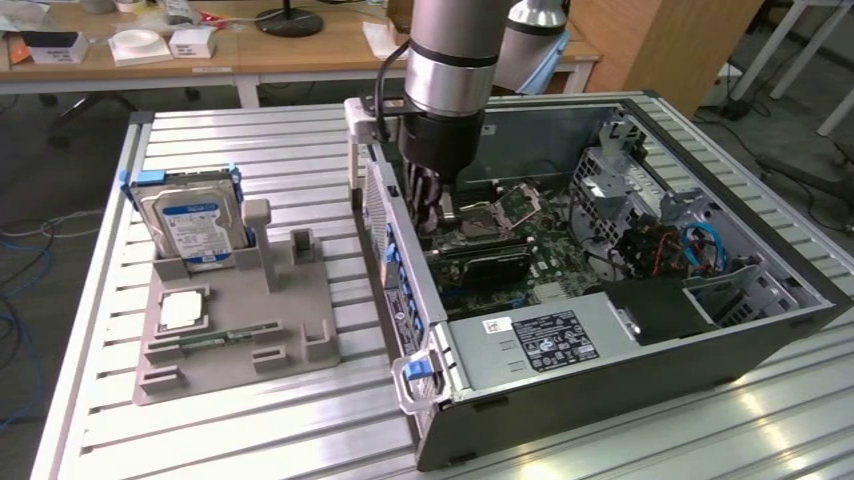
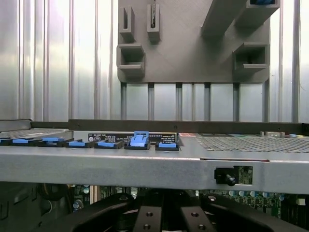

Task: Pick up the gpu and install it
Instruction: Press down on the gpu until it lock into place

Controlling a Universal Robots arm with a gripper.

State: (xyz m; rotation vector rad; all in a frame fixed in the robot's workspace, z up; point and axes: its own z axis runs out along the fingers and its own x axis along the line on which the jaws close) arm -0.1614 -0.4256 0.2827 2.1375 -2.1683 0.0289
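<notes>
Open PC case (image 1: 747, 310) lies on its side on the slatted metal table (image 1: 267, 420), motherboard exposed, with the grey fixture tray (image 1: 234, 330) on the exterior view's left holding a blue-labelled hard drive (image 1: 191, 225) and a green RAM stick (image 1: 220, 338). The arm reaches down into the case, gripper (image 1: 434, 205) low over the board by the rear wall, jaws pressed together. The gpu (image 1: 483, 262) sits as a dark slab on the motherboard just beside the fingers; whether they touch it can't be told.

Even, bright overhead light. Glare streaks on slatted metal table (image 1: 747, 420), nr exterior view's right. Case interior (image 1: 561, 230) shadowed. Wrist view: gripper (image 2: 161, 215) foreground soft, dark.
</notes>
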